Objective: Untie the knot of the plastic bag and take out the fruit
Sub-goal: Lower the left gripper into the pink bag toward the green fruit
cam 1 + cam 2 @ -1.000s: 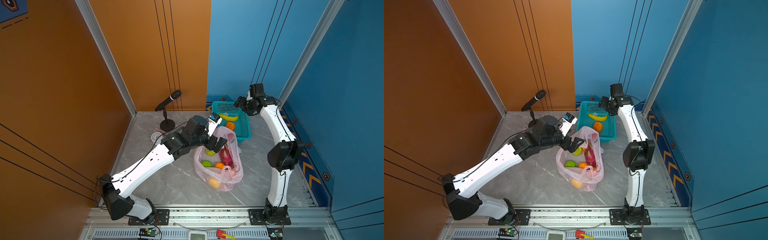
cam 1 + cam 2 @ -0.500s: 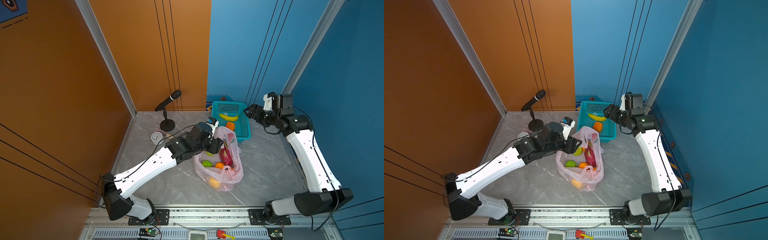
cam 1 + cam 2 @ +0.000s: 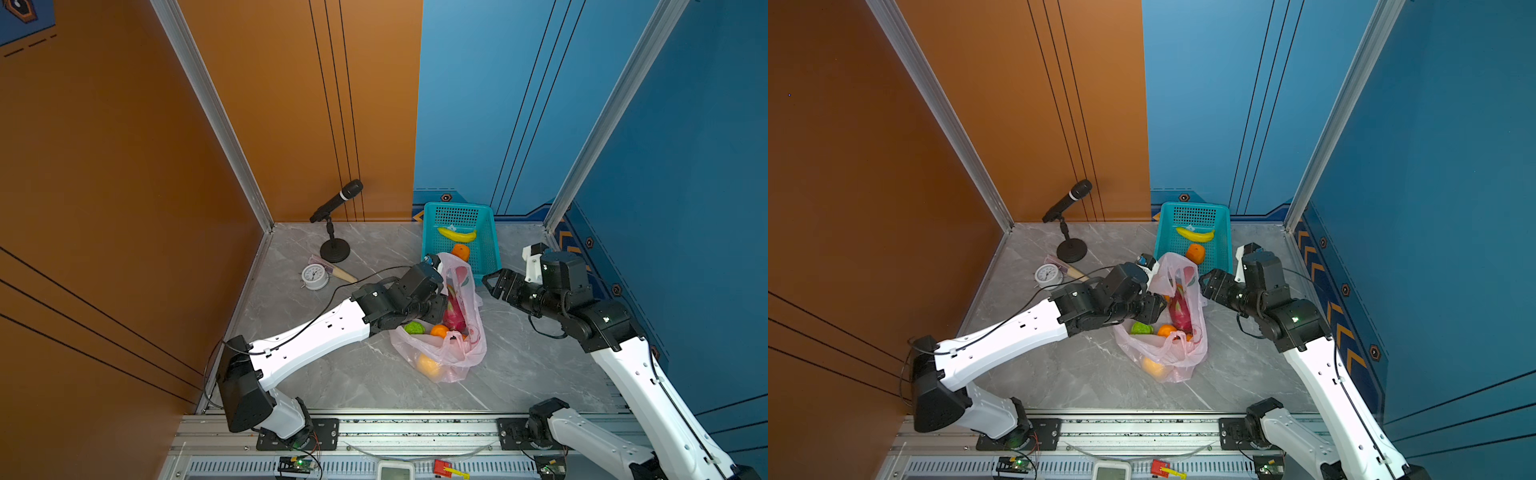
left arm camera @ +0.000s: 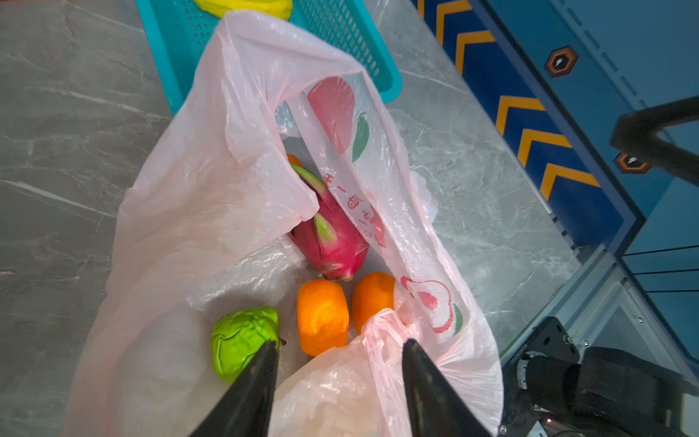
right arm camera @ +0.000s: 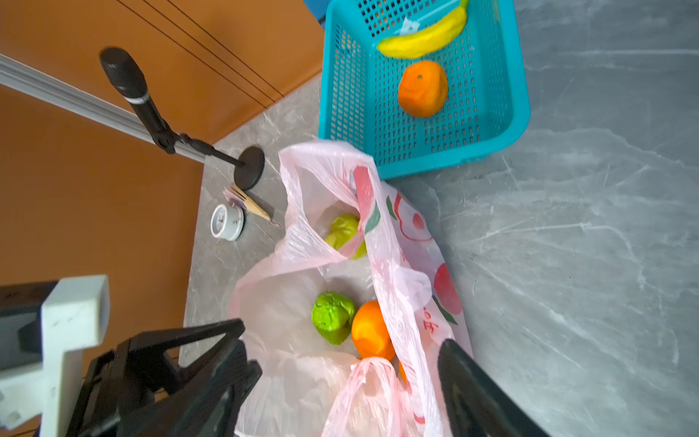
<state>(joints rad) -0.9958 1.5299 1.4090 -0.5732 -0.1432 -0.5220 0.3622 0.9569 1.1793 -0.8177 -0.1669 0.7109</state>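
Change noted: the right gripper [image 3: 492, 284], a second ago over the teal basket [image 3: 457, 214] at upper centre, now hangs at centre right just beside the plastic bag [image 3: 465, 353], jaws spread wide and holding nothing. The left gripper [image 4: 340, 344] has dropped towards the bag mouth, still above it, and its jaws have narrowed from wide to about half. A fold of film lies below them. Judgement: untying is done, since the mouth gapes and no knot shows; extraction is under way, with another pick apparently being tried. Basket contents: one banana [image 3: 457, 235] and one tangerine [image 3: 460, 252]. Bag contents, at lower centre of the top views: a dragon fruit [image 4: 333, 238], two more tangerines [image 4: 321, 318], a green fruit [image 4: 242, 340] below one left finger, a second green fruit [image 5: 344, 234] deeper in, and a yellow-orange fruit [image 3: 428, 365] seen through the film at the closed end.
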